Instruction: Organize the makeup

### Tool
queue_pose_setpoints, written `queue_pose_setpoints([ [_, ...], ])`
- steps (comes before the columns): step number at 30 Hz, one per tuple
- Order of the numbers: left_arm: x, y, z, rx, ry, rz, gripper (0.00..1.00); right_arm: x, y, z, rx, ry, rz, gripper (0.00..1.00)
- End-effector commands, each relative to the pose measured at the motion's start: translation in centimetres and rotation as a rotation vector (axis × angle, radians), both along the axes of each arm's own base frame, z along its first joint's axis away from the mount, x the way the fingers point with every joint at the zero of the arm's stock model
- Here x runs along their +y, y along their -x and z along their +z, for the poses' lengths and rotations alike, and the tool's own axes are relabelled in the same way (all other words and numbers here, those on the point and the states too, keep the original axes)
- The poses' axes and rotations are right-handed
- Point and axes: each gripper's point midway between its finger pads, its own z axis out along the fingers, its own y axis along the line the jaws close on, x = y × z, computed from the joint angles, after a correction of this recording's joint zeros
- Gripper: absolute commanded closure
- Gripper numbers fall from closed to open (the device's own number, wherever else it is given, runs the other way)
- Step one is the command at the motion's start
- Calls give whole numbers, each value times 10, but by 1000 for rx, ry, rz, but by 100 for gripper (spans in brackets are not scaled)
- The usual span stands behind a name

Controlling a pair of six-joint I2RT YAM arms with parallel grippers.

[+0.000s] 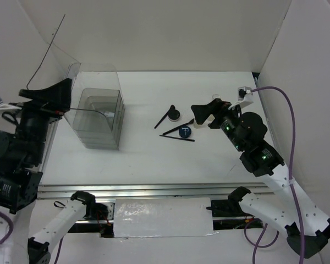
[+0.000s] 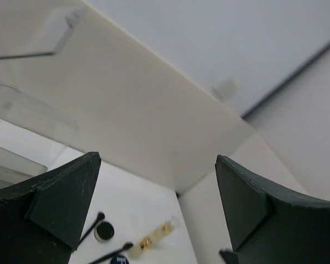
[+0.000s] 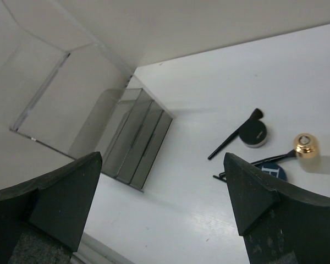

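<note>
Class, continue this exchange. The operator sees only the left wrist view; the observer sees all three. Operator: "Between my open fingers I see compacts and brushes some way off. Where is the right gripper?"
Observer: In the top view the right gripper is just right of the round dark blue compact, pointing towards it.
Operator: Is it holding anything?
Observer: No. The right wrist view shows its jaws wide open with nothing between them.
Operator: And the box?
Observer: The big clear plastic box stands to the left, well apart from the thin black brushes.
</note>
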Motion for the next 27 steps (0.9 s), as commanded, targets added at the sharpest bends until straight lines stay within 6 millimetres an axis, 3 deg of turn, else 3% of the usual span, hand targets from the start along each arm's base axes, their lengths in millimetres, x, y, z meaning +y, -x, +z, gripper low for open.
queue_pose_setpoints([
  [1,-77,-45,-57,163,-165,-345,1,-34,2,13,21,57,-142,0],
  [3,-111,-60,-92,263,-219,-486,1,-48,10,16,36,49,-190,0],
  [4,-138,-51,-100,268,-251,-568,1,-54,14,17,35,43,-205,0],
  [6,-156,-58,-115,307,-327,-525,1,-68,26,20,21,32,-235,0],
  [10,-221,-41,-142,365,-484,-620,1,-85,28,10,56,86,-296,0],
  [14,-261,-37,-192,445,-538,-670,1,-85,10,-30,167,162,-286,0],
  [16,-278,-34,-227,501,-593,-682,1,-89,8,-41,177,122,-272,0],
  [20,-302,-37,-261,526,-704,-694,0,-97,23,-34,112,62,-282,0],
  [22,-320,-46,-256,415,-749,-721,1,-103,33,-29,95,54,-300,0],
  [23,-328,-51,-264,396,-776,-721,1,-108,37,-29,95,53,-320,0],
  [24,-339,-60,-254,310,-769,-711,0,-111,42,-26,86,45,-328,0],
  [27,-368,-88,-254,231,-848,-733,1,-124,64,-9,22,-27,-368,0],
])
